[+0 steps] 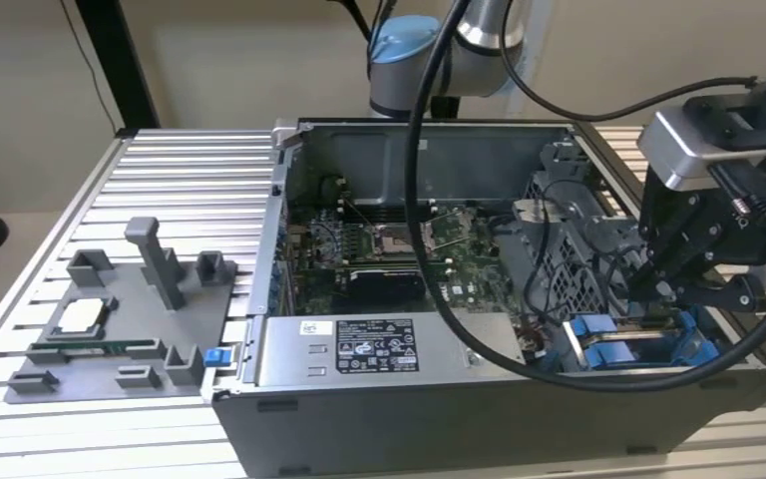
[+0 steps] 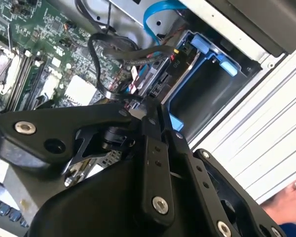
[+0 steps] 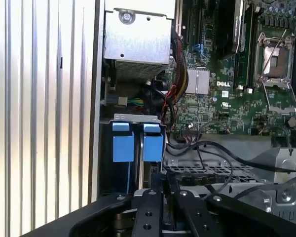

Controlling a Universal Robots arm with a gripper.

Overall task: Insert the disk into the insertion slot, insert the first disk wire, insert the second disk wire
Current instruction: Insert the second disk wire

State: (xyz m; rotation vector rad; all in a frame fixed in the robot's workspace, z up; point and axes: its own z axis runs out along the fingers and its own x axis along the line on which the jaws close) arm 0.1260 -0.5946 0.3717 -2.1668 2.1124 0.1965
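In the exterior view the black gripper (image 1: 676,289) hangs low over the open computer case (image 1: 490,399), at the end nearest the exterior view's right. Just below its tip sit the blue rails of the insertion slot (image 1: 622,344); whether the disk lies in there cannot be made out. A thick black cable (image 1: 423,200) loops across the case in front of the motherboard (image 1: 383,249), and the grey power-supply box (image 1: 343,351) lies beside the gripper toward the exterior view's left. Further that way, well apart, a grey fixture tray (image 1: 131,329) rests on the slatted table (image 1: 184,170).

In the second wrist view the gripper's fingers (image 2: 155,148) stand close together, nearly touching; whether anything is pinched between them cannot be told, since their tips are hidden against the cables. Just beyond them lies the blue-framed slot (image 2: 202,79), a bundle of dark wires (image 2: 123,54) and a light blue cable (image 2: 158,12). A person's hand (image 2: 291,197) is blurred at the picture's edge.

In the first wrist view the finger bases (image 3: 163,212) are cut off by the picture's edge. Ahead of them stand two blue clips (image 3: 138,140) on the slot's grey frame, dark wires (image 3: 212,153) crossing a perforated metal cage (image 3: 202,173) beside them
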